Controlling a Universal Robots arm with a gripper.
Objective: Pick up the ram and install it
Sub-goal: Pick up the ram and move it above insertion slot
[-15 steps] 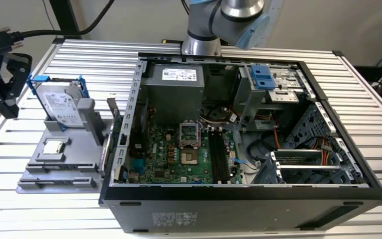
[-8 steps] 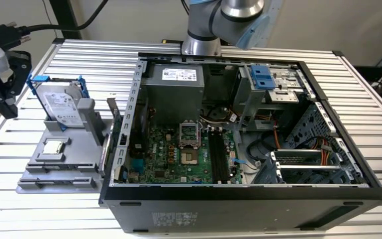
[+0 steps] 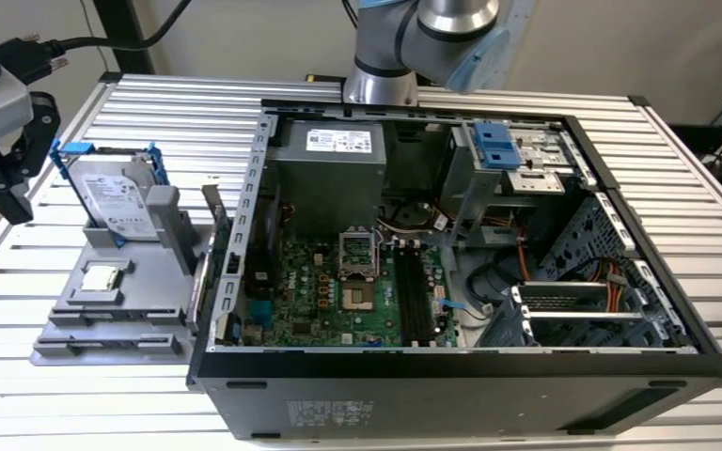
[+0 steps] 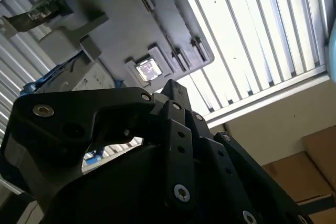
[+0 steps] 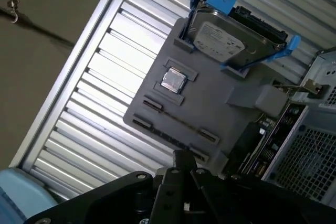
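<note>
Ram (image 5: 178, 121) looks to stand edge-up in the tray's (image 5: 210, 103) slot, just beyond your gripper (image 5: 181, 155), with its long side lying across your approach. Your gripper's tips seem pressed together, holding nothing.

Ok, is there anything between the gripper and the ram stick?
Nothing visible blocks it. In the first wrist view the gripper is apart from the ram, which stands on edge in a slot at the end of the gray holder away from the hard drive; between them lies only open air. The hard drive stands off that line.
</note>
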